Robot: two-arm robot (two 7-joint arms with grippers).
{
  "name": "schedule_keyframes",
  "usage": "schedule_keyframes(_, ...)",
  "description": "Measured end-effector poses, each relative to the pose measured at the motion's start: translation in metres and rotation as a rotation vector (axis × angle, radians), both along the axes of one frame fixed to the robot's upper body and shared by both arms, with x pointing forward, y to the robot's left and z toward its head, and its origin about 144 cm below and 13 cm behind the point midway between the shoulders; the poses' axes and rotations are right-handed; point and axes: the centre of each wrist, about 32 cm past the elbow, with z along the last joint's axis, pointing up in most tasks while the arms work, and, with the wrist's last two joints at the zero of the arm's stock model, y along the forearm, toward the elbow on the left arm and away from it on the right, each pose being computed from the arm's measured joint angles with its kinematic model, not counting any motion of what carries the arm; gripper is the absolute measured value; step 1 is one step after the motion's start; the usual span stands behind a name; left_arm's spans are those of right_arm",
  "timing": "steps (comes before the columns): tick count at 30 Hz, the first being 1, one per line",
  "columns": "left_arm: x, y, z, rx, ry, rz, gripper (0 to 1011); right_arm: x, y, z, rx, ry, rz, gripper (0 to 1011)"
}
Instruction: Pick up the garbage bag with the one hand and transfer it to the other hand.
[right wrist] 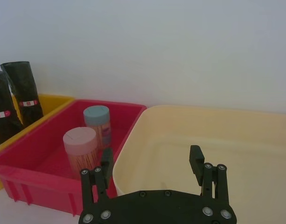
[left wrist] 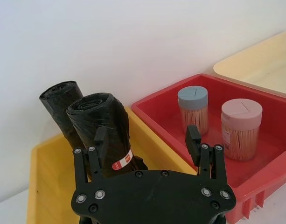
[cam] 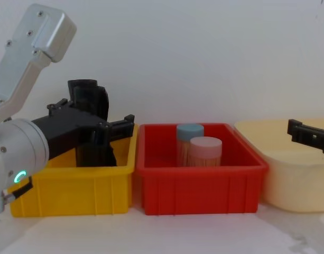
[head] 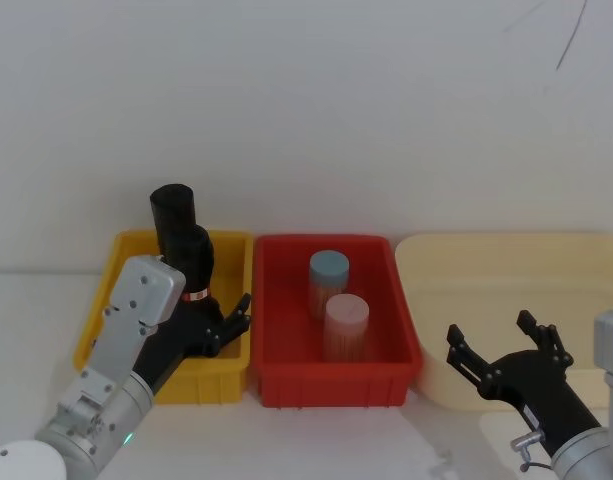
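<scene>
Nearest the viewer, left gripper [left wrist: 146,134], on the green-lit wrist, reaches over the yellow bin [head: 126,248] with its fingers spread apart and closed on nothing. Garbage bag [left wrist: 101,127] stands in that bin, long axis close to vertical with a slight lean toward the wall. It sits ahead of the spread fingers, in line with the robot's-left one, and its red-orange sticker is about level with them. A twin roll [left wrist: 59,100] stands just behind, touching or nearly so. Closing should therefore pinch the front roll across its width only once the gripper has moved left and forward. Right gripper [head: 489,326], fingers likewise apart, waits over the front rim of the cream tub [head: 506,246], well apart from the bag, with the red bin [head: 321,243] between.
</scene>
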Motion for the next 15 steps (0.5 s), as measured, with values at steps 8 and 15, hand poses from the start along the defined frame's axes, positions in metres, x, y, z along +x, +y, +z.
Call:
schedule_keyframes(8, 0.0000, 0.0000, 0.0000, 0.000, 0.000, 0.000, 1002, 0.0000, 0.0000, 0.0000, 0.000, 0.000, 0.000, 1004)
schedule_keyframes(15, 0.0000, 0.0000, 0.0000, 0.000, 0.000, 0.000, 1002, 0.0000, 0.0000, 0.0000, 0.000, 0.000, 0.000, 1004)
